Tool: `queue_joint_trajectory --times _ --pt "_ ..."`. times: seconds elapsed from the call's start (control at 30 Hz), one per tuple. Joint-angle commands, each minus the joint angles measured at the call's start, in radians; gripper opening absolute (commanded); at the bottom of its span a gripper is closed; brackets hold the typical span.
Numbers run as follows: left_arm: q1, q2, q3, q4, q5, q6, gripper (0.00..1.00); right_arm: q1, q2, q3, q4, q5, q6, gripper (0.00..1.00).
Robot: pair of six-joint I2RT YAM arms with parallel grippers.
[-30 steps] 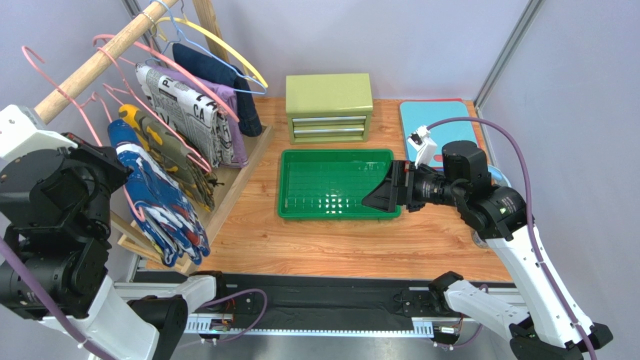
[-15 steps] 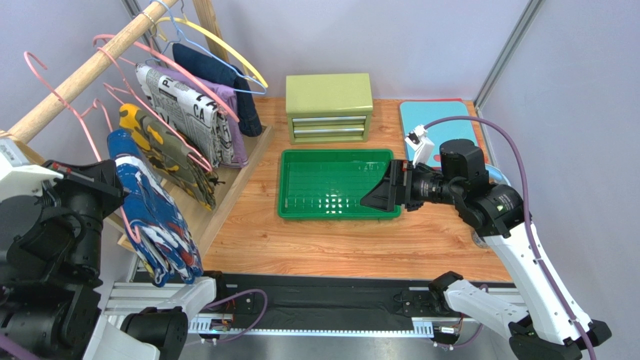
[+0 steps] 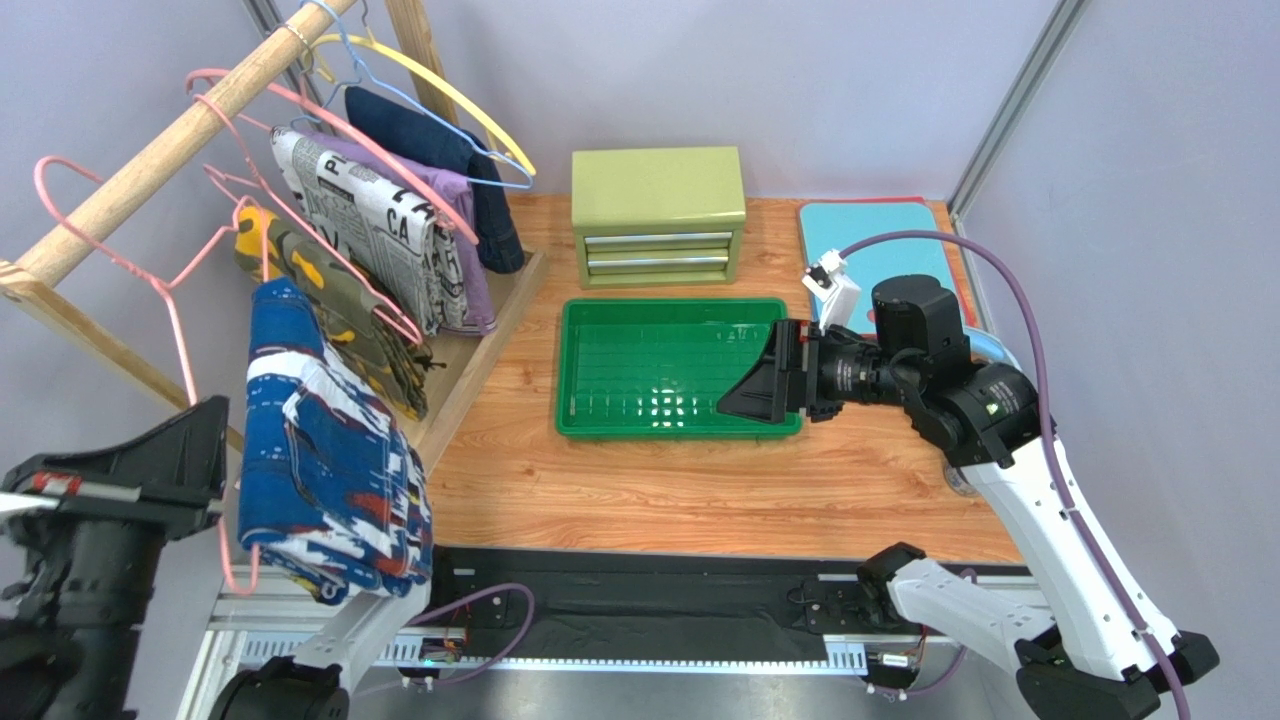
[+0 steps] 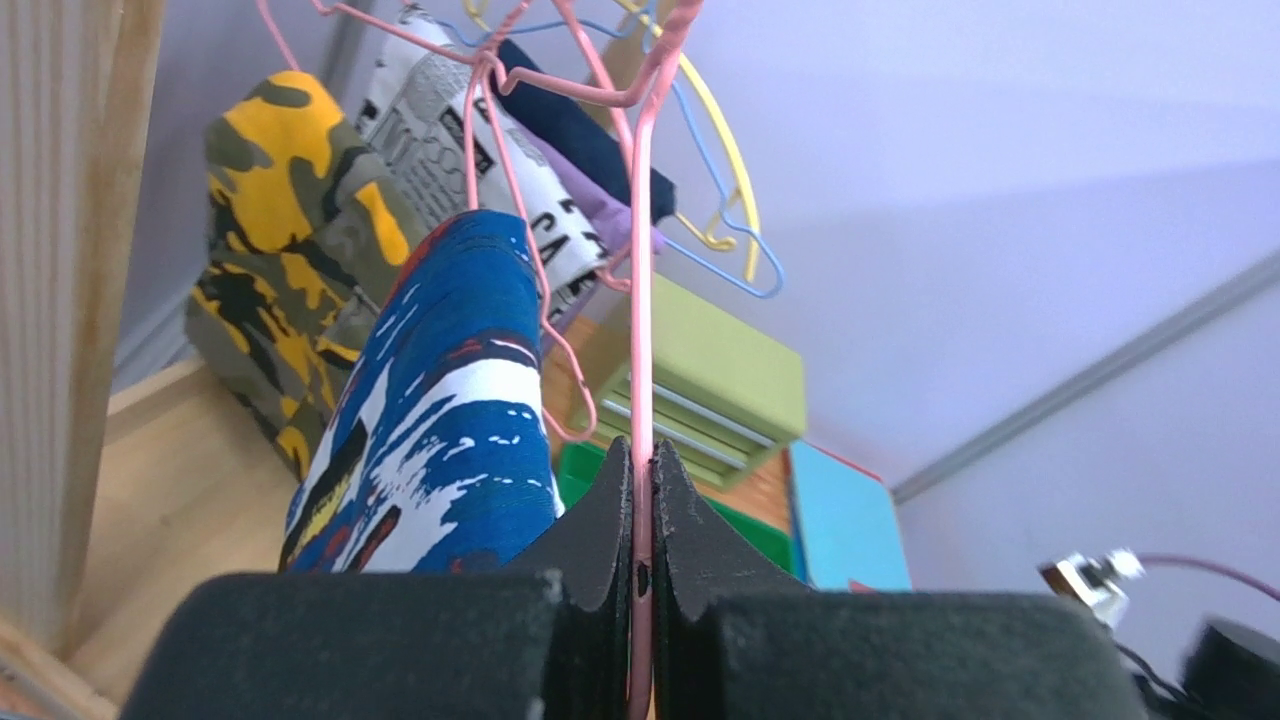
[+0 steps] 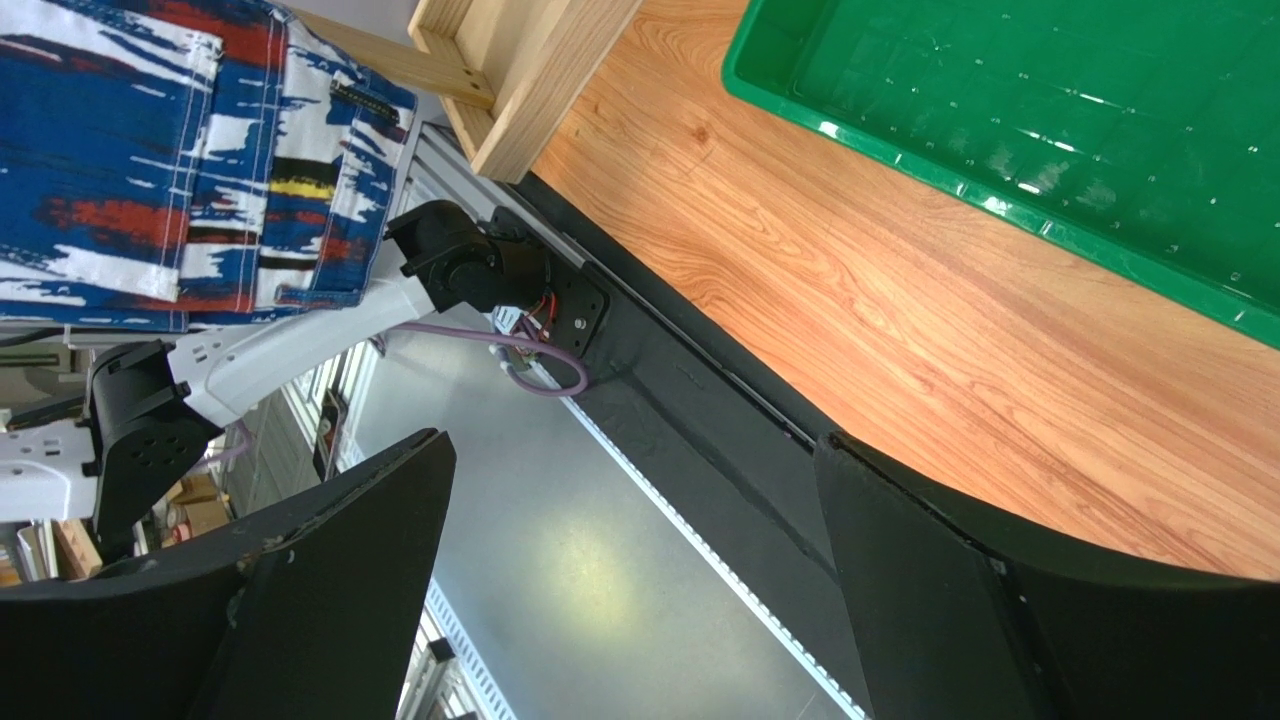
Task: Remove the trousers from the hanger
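The left gripper [image 4: 642, 462] is pinched tight on one thin wire of the pink hanger [image 4: 643, 270], its two jaws meeting on the wire with no gap. The blue splotch-print trousers [image 3: 334, 458] hang folded over the hanger's lower bar, draped low at the near left corner of the bench [image 3: 676, 480], just in front of the olive-and-yellow camouflage garment [image 3: 328, 308]. From above, the hanger's hook sits out to the left of the wooden rail [image 3: 181, 132]; whether it touches the rail is hard to tell.

On the rail behind hang the newspaper-print garment [image 3: 376, 225] and, farther back, a yellow hanger [image 3: 466, 113].

The right gripper [image 3: 736, 398] stands with its jaws spread wide and nothing between them. It is held tilted downward above the near right corner of the green tray [image 3: 661, 428] and points left. Its wrist camera looks past the two black fingers [image 5: 346, 570] to the bench edge, with the trousers at the upper left. An olive-green drawer chest [image 3: 658, 210] stands behind the tray.
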Motion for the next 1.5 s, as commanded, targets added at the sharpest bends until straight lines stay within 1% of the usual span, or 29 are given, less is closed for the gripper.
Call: queue_joint_trajectory --times 0.0,0.03,0.13,0.17,0.33,0.37,0.53,0.63,0.7,0.73,0.8,0.83,0.97,1.03,1.13,1.2,1.33,1.47 --pt "-0.124 -0.078 -0.001 -0.091 -0.039 -0.040 0.00 0.003 0.004 0.015 0.002 -0.039 -0.023 0.96" --pt "-0.165 -0.094 -0.018 -0.093 -0.038 -0.043 0.00 0.003 0.006 0.006 -0.001 -0.039 -0.024 0.96" --pt "-0.225 -0.149 -0.070 -0.076 0.029 -0.040 0.00 0.004 0.000 -0.010 -0.003 -0.040 -0.026 0.96" --pt "-0.235 -0.164 -0.087 -0.055 0.092 -0.037 0.00 0.004 0.000 -0.019 -0.005 -0.042 -0.026 0.96" --pt "-0.250 -0.190 -0.132 -0.059 0.246 0.008 0.00 0.006 -0.008 -0.030 -0.015 -0.040 -0.024 0.96" --pt "-0.252 -0.196 -0.138 -0.047 0.307 0.009 0.00 0.006 -0.010 -0.028 -0.020 -0.036 -0.027 0.95" --pt "-0.264 -0.204 -0.155 -0.076 0.395 0.003 0.00 0.012 -0.026 -0.027 -0.044 -0.014 -0.017 0.95" --pt "-0.265 -0.212 -0.191 -0.073 0.479 -0.007 0.00 0.010 -0.042 -0.030 -0.051 -0.004 -0.001 0.95" --pt "-0.265 -0.230 -0.241 -0.016 0.529 -0.030 0.00 0.010 -0.050 -0.033 -0.055 -0.002 0.011 0.95" --pt "-0.264 -0.241 -0.312 0.057 0.546 -0.040 0.00 0.012 -0.053 -0.036 -0.061 0.000 0.014 0.95" --pt "-0.264 -0.267 -0.385 0.129 0.571 -0.064 0.00 0.012 -0.063 -0.036 -0.072 0.013 0.012 0.95" --pt "-0.262 -0.276 -0.450 0.196 0.576 -0.072 0.00 0.012 -0.066 -0.036 -0.083 0.021 0.009 0.95" --pt "-0.262 -0.260 -0.564 0.343 0.629 -0.095 0.00 0.012 -0.068 -0.018 -0.109 0.058 0.000 0.95" --pt "-0.262 -0.241 -0.595 0.390 0.635 -0.090 0.00 0.012 -0.063 -0.010 -0.113 0.065 0.000 0.95" --pt "-0.262 -0.187 -0.598 0.476 0.638 -0.078 0.00 0.012 -0.053 0.021 -0.132 0.099 -0.003 0.94" --pt "-0.262 -0.138 -0.598 0.505 0.668 -0.078 0.00 0.012 -0.047 0.044 -0.141 0.125 -0.007 0.94" --pt "-0.262 -0.074 -0.624 0.625 0.700 -0.090 0.00 0.012 -0.027 0.082 -0.161 0.159 -0.011 0.94" --pt "-0.262 0.032 -0.597 0.689 0.715 -0.110 0.00 0.014 -0.005 0.113 -0.166 0.190 -0.004 0.93"
